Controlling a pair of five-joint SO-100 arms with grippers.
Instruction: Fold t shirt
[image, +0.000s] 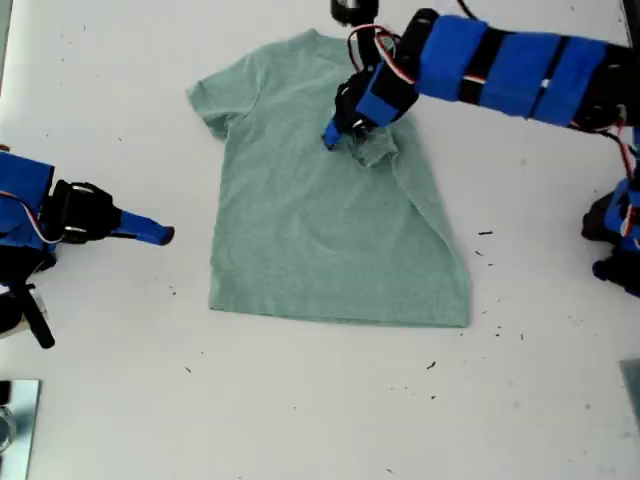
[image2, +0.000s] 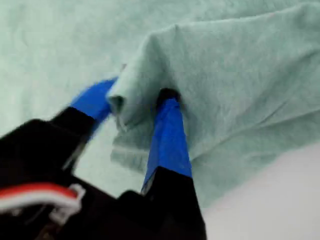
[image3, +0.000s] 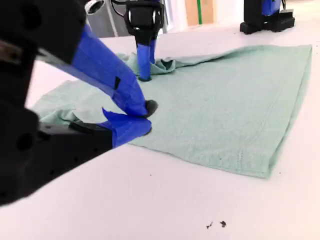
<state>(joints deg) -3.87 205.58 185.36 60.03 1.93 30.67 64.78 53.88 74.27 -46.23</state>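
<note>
Cloth is already bunched in my first claw (image: 334, 134), which is closed on a pinch of the shirt (image: 320, 230) at the sleeve toward the exterior view's right, the fabric gathered into a small lump over the chest; the rest of the shirt lies flat on the white bench (image: 300, 400), collar far, hem near, roughly in the middle of the exterior view. My second claw (image3: 145, 117) sits low over the bench at the exterior view's left, just off the shirt's edge, tips closed together with nothing between them. Risk lies mainly in the grip: the first wrist view shows only a thin fold caught between the fingers (image2: 167, 140), so a quick pull could let it slip free; a deeper bite might take both layers and drag the whole shirt askew; with the other side unpinned, the body could slide or wrinkle, leaving a crooked fold.
</note>
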